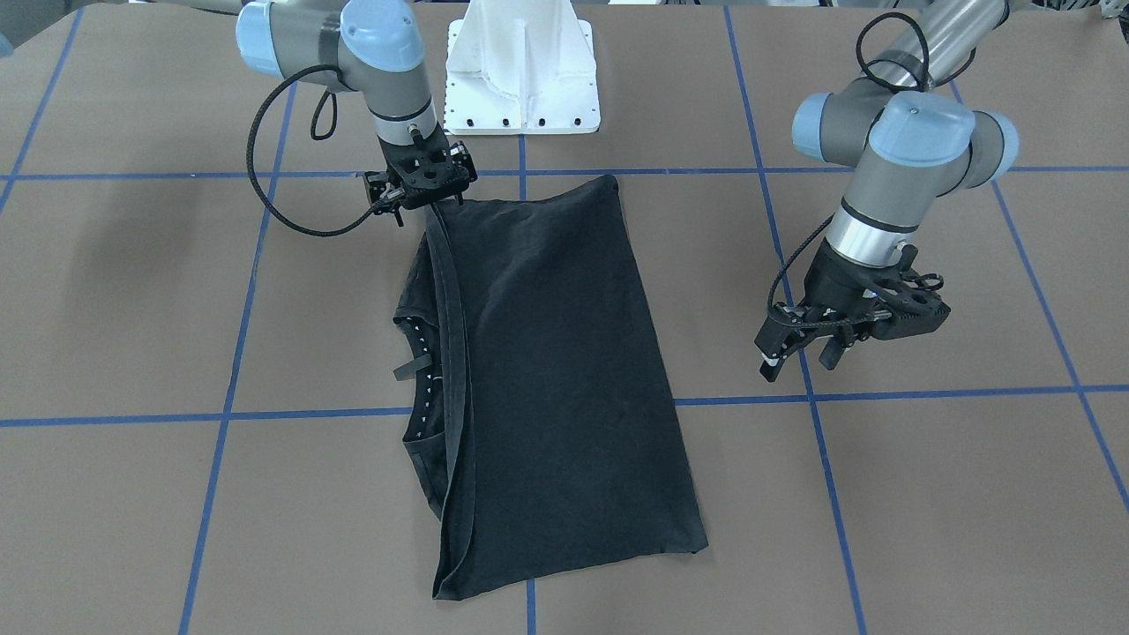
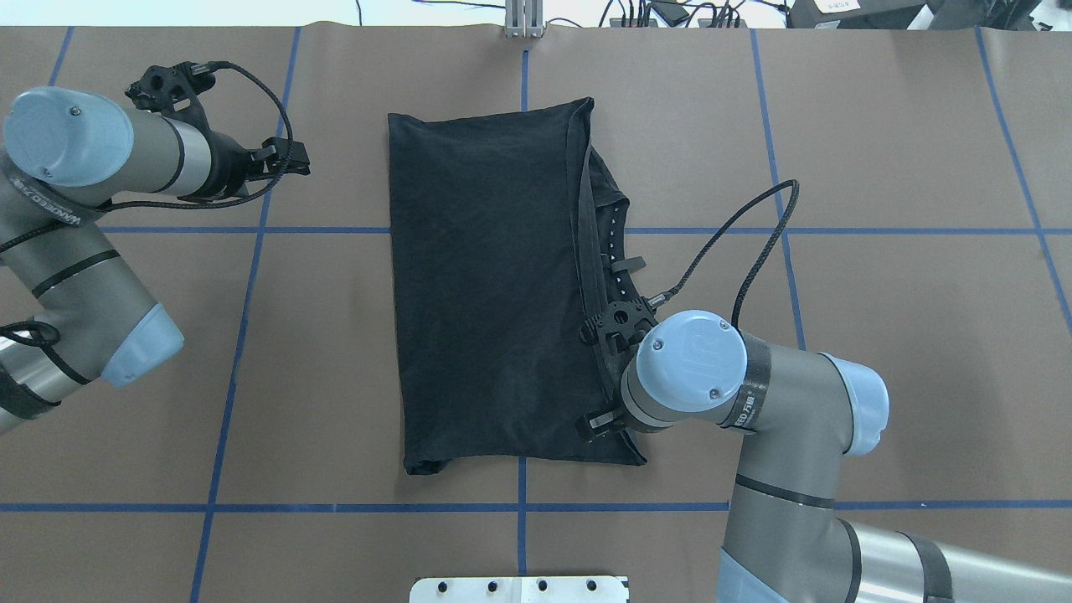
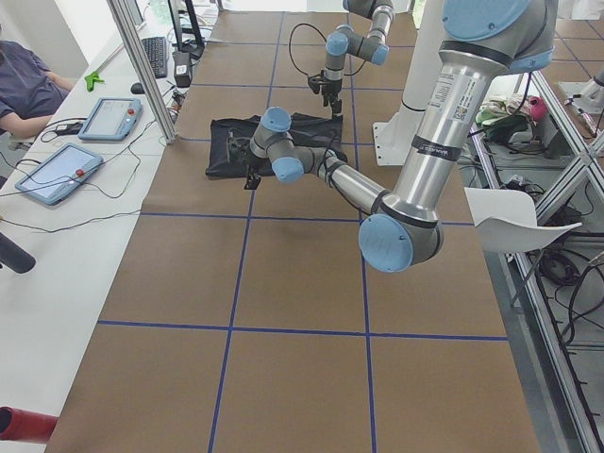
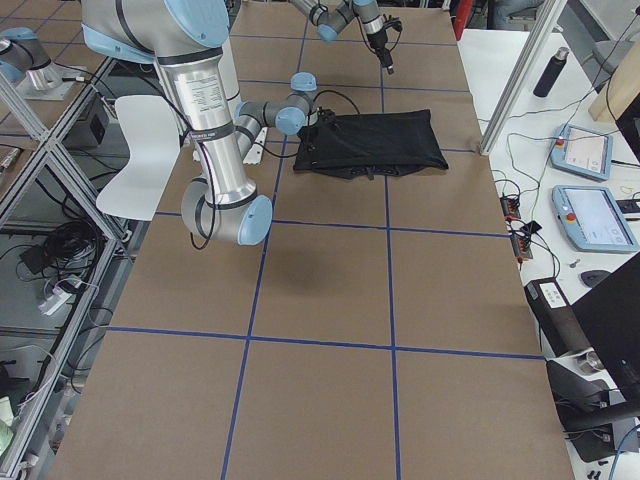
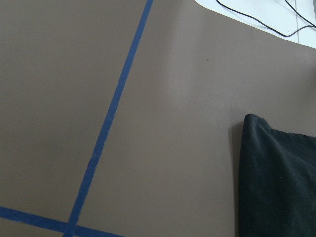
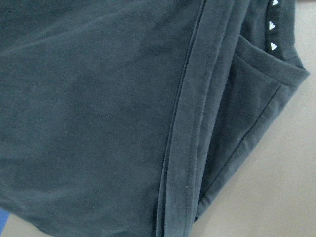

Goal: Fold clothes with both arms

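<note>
T-shirt point(image 2: 486, 285) on table point(image 2: 879, 293) ctr; R gripper point(image 1: 435, 205) at its near-right corner, L gripper point(image 1: 798, 357) far-left.

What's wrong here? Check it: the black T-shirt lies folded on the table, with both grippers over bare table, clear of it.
Only the left gripper is over bare table. The right gripper is at a corner of the T-shirt, as the exterior front-facing view shows. The shirt does lie folded on the table.

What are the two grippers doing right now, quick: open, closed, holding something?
Left gripper: open, holding nothing, off to one side of the T-shirt.
Right gripper: at the T-shirt's corner, open, holding nothing.
</note>
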### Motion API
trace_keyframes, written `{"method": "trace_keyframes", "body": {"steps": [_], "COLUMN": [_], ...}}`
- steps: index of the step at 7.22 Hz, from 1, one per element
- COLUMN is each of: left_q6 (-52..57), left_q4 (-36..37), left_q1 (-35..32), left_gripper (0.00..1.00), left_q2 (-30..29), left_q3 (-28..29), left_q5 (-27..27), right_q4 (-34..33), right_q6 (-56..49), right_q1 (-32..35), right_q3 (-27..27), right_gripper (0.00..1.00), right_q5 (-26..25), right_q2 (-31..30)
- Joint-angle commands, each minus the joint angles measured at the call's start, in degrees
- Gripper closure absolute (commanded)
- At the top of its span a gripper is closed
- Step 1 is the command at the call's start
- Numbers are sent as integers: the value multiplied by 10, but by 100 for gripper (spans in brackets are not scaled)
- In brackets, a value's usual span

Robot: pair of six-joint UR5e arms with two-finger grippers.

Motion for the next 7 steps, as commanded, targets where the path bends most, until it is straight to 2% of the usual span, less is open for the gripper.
{"method": "trace_keyframes", "body": {"steps": [1, 7], "left_q6": [-1, -2], "left_q4": [0, 0], "left_q1": [1, 2], "left_gripper": [0, 0], "left_q2": [0, -3], "left_q3": [0, 1], "left_q5": [0, -1], "right_q4": [-6, -36], "right_q6": [3, 1], "right_q1": [-4, -4], "right_q3": [-12, -20], "right_gripper": [10, 10], "right_q5": [2, 3], "right_q2": [1, -2]}}
